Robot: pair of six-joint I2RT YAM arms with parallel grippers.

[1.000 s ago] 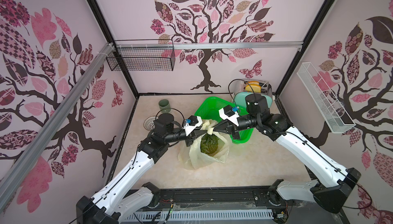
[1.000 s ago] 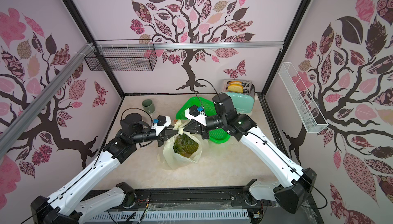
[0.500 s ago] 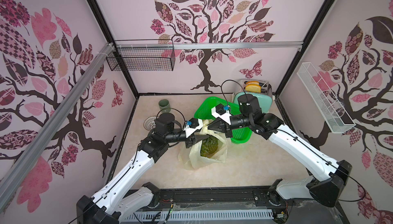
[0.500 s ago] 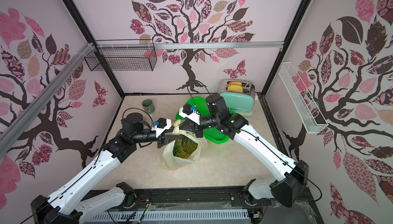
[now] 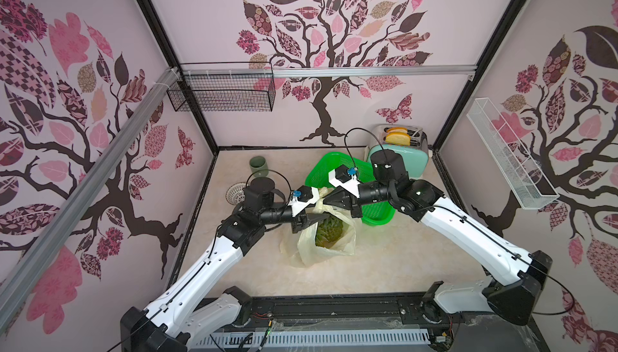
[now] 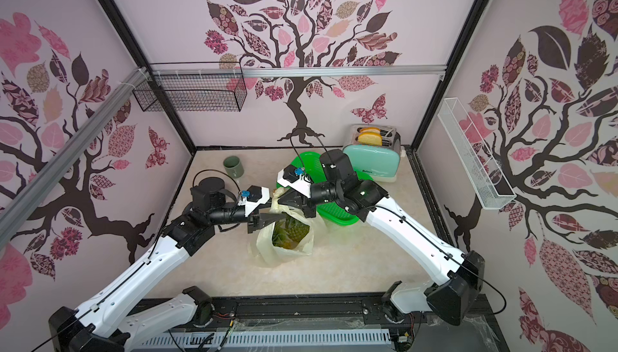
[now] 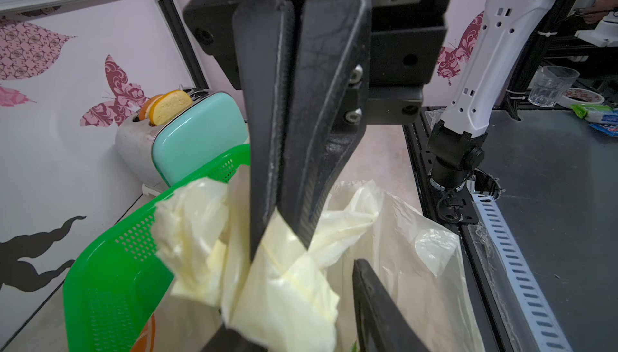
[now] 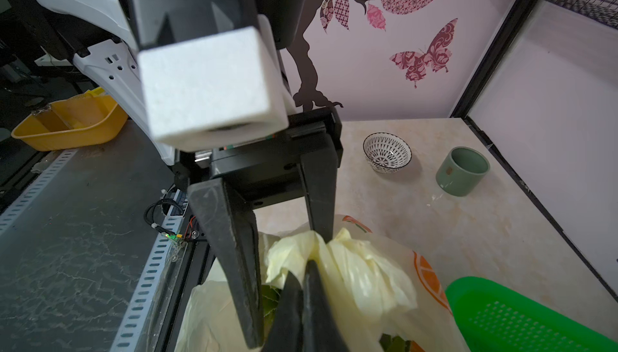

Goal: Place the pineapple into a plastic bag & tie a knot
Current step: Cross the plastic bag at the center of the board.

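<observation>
My right jaws are clamped flat together on a pinch of the bag [image 5: 299, 248] near its top, holding that film up. My left jaws stand partly open, facing the right ones. Crumpled film lies between their fingers [image 8: 319, 196], but they grip nothing.

The bag is thin, translucent, pale-yellow film, wrinkled and slack, with orange-slice prints [image 8: 429, 276]. Its top is gathered into a soft twisted wad [image 8: 337, 250]; whether that is tied I cannot tell. The pineapple [image 5: 329, 230], green-brown and scaly, shows inside.

The bag sits about the middle of the counter [image 5: 384, 266], a little toward the left edge, just beside a green perforated plastic basket [image 5: 378, 215]. In the back right corner stands a smooth mint toaster [image 5: 416, 163] with bread [image 5: 398, 138] in its slots. Near the back left are a glazed green cup [image 5: 257, 166] and a patterned bowl [image 5: 235, 193].
</observation>
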